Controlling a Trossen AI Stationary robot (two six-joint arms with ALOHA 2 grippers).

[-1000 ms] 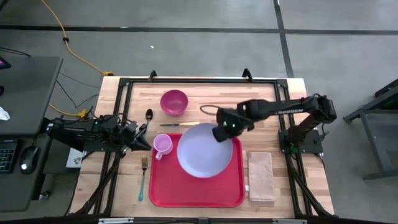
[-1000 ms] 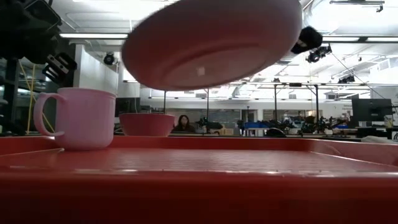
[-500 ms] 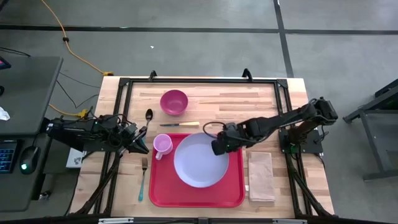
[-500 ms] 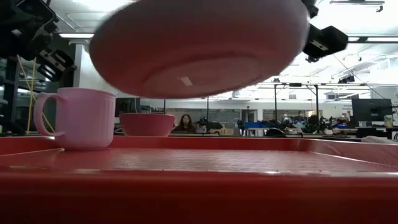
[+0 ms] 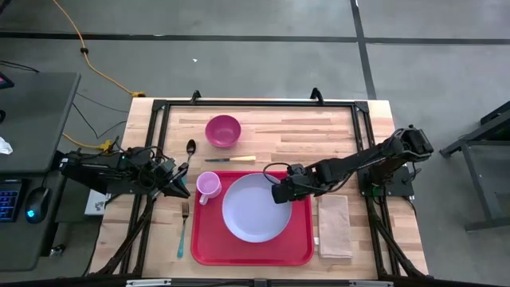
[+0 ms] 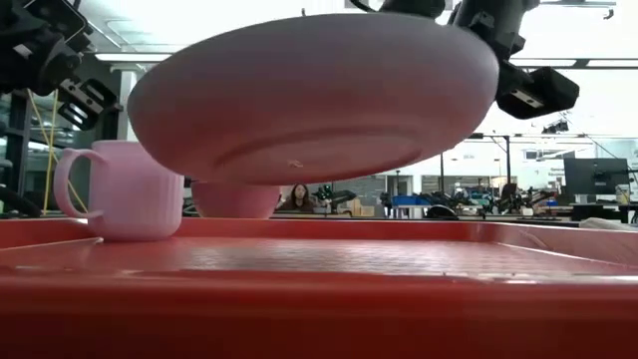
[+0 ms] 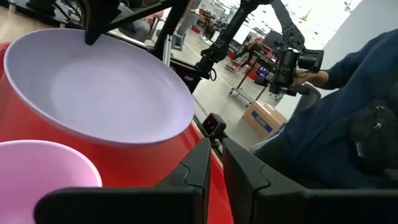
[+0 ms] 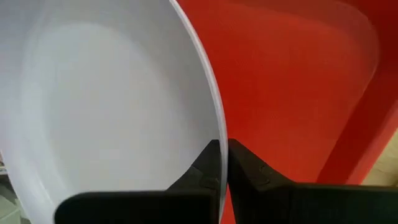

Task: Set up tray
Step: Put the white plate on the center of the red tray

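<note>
The red tray [image 5: 299,251] lies on the table's near middle. A pale lavender plate [image 5: 253,209] hangs above the tray floor [image 6: 329,261] in the low view, tilted, with its left side lower. My right gripper [image 5: 280,191] is at the plate's far-right rim, shut on it. A pink mug [image 5: 209,186] stands upright on the tray's far-left corner. My left gripper [image 5: 182,185] waits just left of the mug, slightly open and touching nothing; its wrist view shows the mug's rim [image 7: 43,168] and the plate [image 7: 93,87]. My right gripper pinches the plate's rim [image 8: 214,134] between its two fingers, one on the upper face and one underneath. It points mostly down, reaching in from the table's right side. The plate is lifted clear of the tray, tilted, its underside [image 6: 319,110] facing the low camera.
On the wood beyond the tray lie a magenta bowl [image 5: 223,130], a black spoon [image 5: 190,150] and a knife [image 5: 231,159]. A fork [image 5: 184,227] lies left of the tray, a tan napkin [image 5: 335,226] right of it. A person's blue sleeve [image 7: 348,106] shows beyond the table.
My right gripper has moved down and toward the table's near edge, carrying the plate with it. The plate has come from above the tray's far edge to over the tray's middle, lower and closer to the tray floor, still tilted.
</note>
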